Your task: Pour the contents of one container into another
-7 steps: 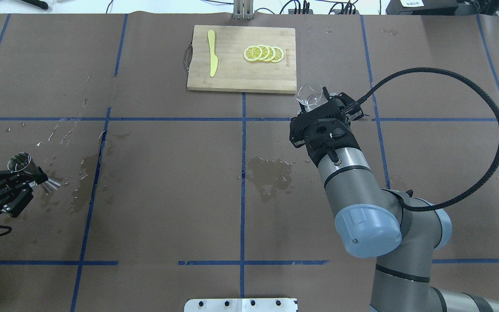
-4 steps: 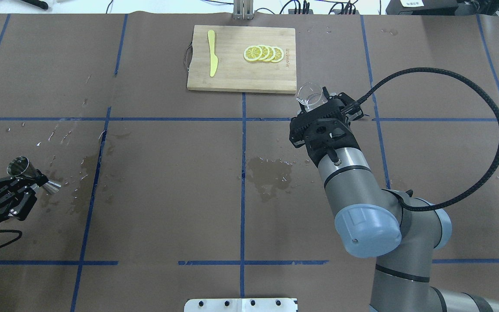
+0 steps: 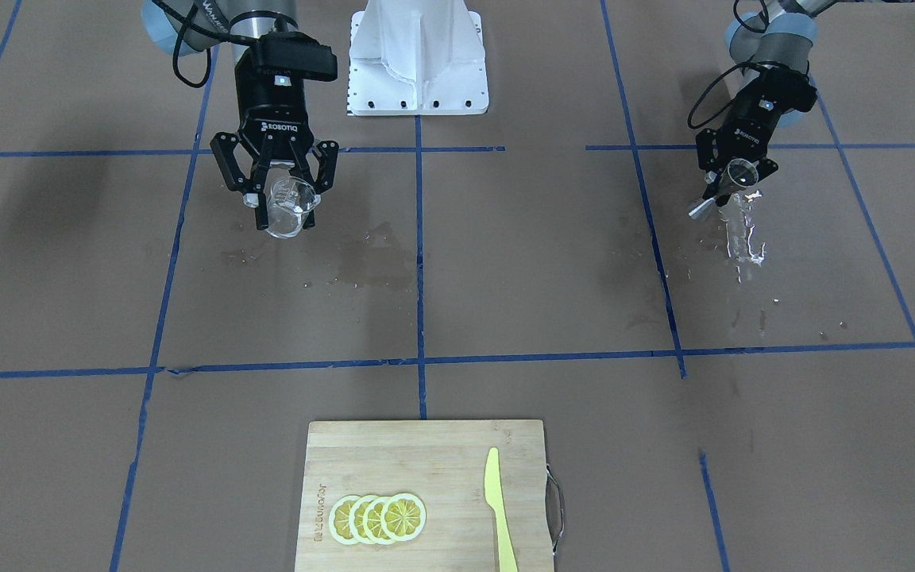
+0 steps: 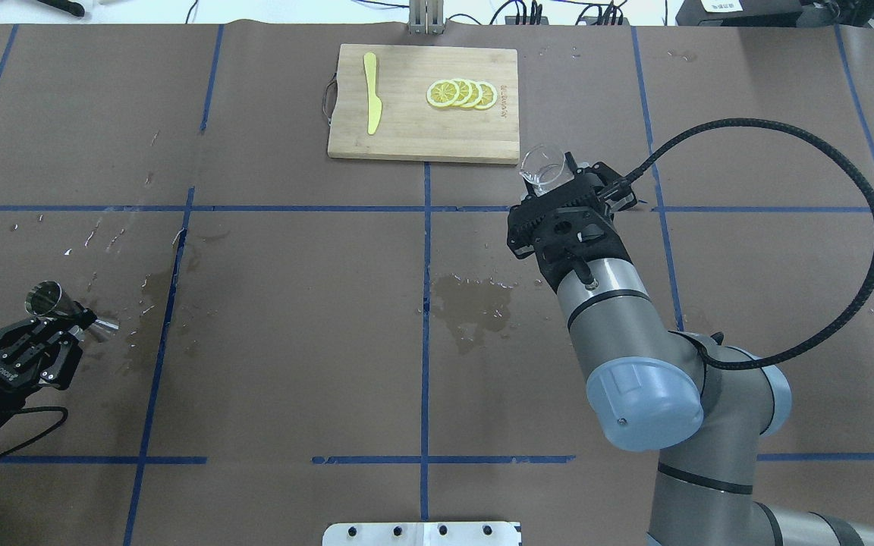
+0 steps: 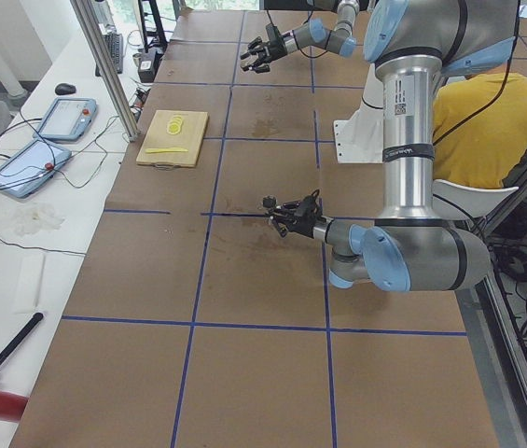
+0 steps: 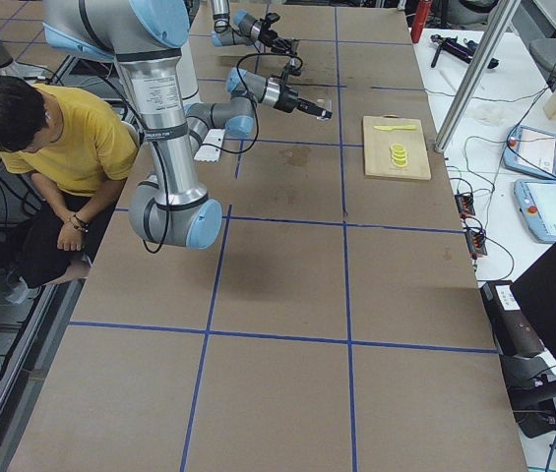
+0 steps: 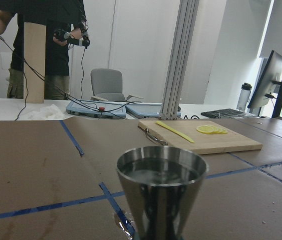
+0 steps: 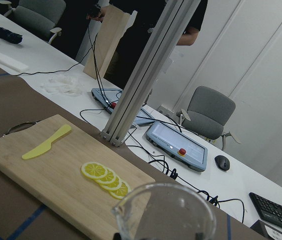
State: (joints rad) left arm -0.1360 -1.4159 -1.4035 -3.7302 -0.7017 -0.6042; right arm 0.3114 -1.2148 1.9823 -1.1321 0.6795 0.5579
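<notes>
**Left gripper shifted with the jigger; right gripper unmoved**

Since the earlier frames, the left gripper (image 4: 73, 318) has drawn slightly back toward the robot and inward. It is clamped on the waist of the steel jigger (image 4: 46, 299), above scattered droplets (image 4: 137, 311) on the table (image 4: 293, 364). The right gripper (image 4: 558, 186) is where it was, closed around the clear beaker (image 4: 542, 165) near a corner of the cutting board (image 4: 414, 133). Jigger and beaker are well apart, with a wet patch (image 4: 475, 299) between them.

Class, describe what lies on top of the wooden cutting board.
On the cutting board lie a yellow knife and four overlapping lemon slices. Only one slice shows whole; each of the others is partly hidden by its neighbour, and the wood beneath them is covered.
</notes>
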